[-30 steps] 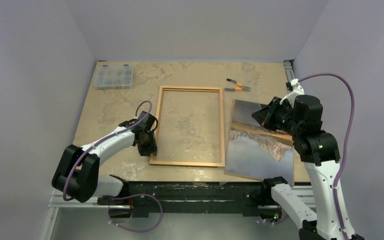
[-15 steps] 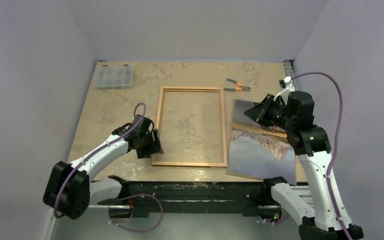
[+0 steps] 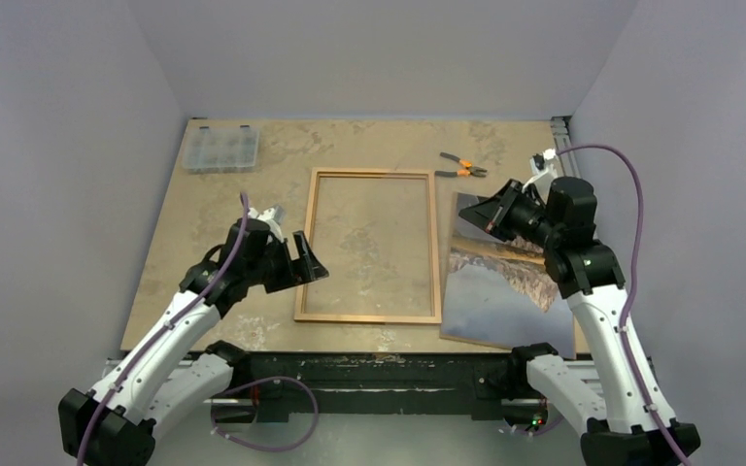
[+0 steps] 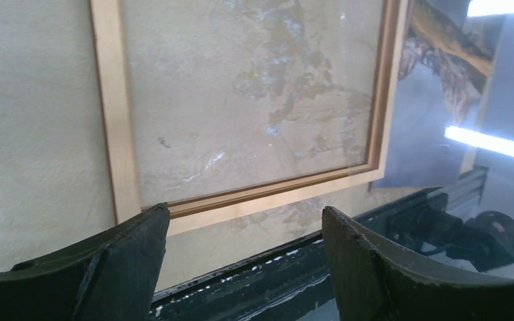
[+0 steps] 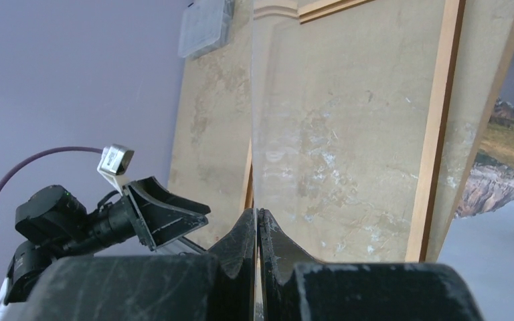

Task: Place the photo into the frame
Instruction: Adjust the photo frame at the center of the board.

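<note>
The frame [image 3: 369,318] of light wood lies flat mid-table; its near end fills the left wrist view [image 4: 115,120]. The photo [image 3: 505,291], a mountain mirrored in a lake, lies face up just right of the frame [image 5: 435,167] and shows in both wrist views [image 4: 428,114] [image 5: 502,154]. My left gripper [image 3: 309,260] hangs open above the table beside the frame's left rail, nothing between its fingers [image 4: 244,221]. My right gripper [image 3: 486,214] is over the photo's upper left part, its fingers pressed together [image 5: 257,217].
A clear plastic parts box [image 3: 220,149] sits at the back left. Orange-handled pliers [image 3: 461,167] lie behind the frame. A strip of bare table shows along the photo's right side. A black rail [image 3: 369,369] runs along the near table edge. Walls close three sides.
My left gripper has opened and lifted away from the frame's lower left corner, moving up the left rail. My right gripper has shifted a little left and back over the photo, still shut.
</note>
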